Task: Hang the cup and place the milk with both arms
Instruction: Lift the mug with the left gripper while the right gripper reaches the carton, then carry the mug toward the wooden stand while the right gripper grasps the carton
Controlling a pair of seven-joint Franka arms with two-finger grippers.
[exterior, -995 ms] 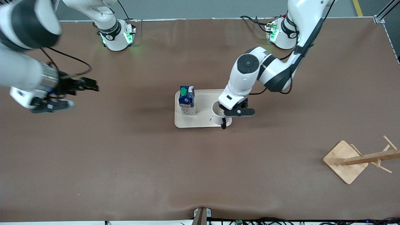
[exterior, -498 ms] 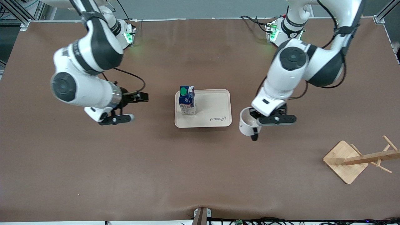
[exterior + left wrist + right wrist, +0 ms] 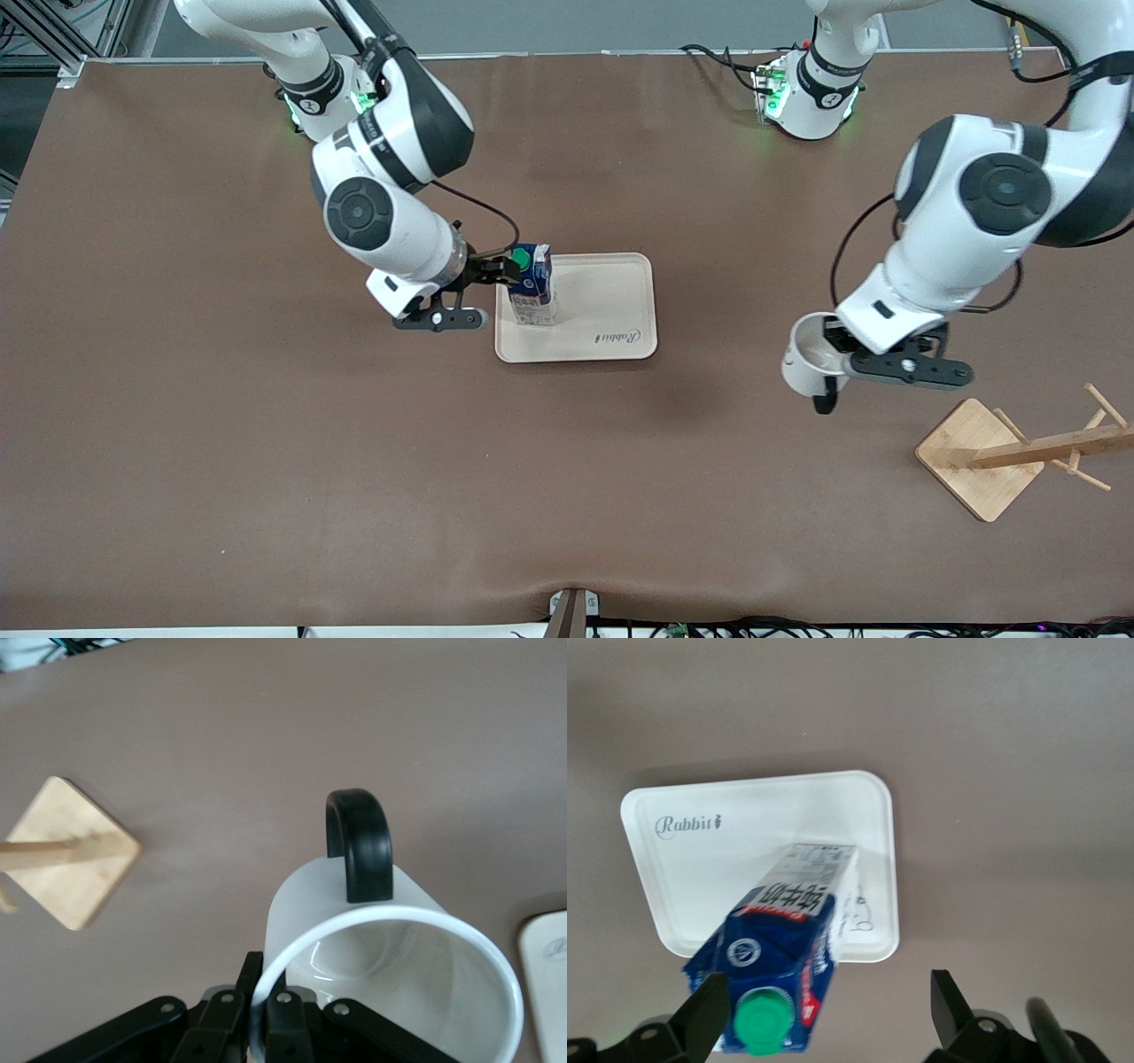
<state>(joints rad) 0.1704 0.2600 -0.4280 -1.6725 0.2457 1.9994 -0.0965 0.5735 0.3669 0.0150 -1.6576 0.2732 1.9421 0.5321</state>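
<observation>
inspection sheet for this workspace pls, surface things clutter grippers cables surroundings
surface: brown table, a slight ripple at the edge nearest the front camera.
job's things: milk upright on the cream tray; cup off the tray, carried in the air; wooden cup rack toward the left arm's end of the table, pegs bare.
clutter: nothing seen.
grippers: left gripper shut on the cup's rim, over bare table between tray and rack; right gripper open, fingers above and still short of the milk, not clamped.
cables: black cables along both arms, more at the table's edges.
surroundings: grey floor, metal frame posts at the corners.
</observation>
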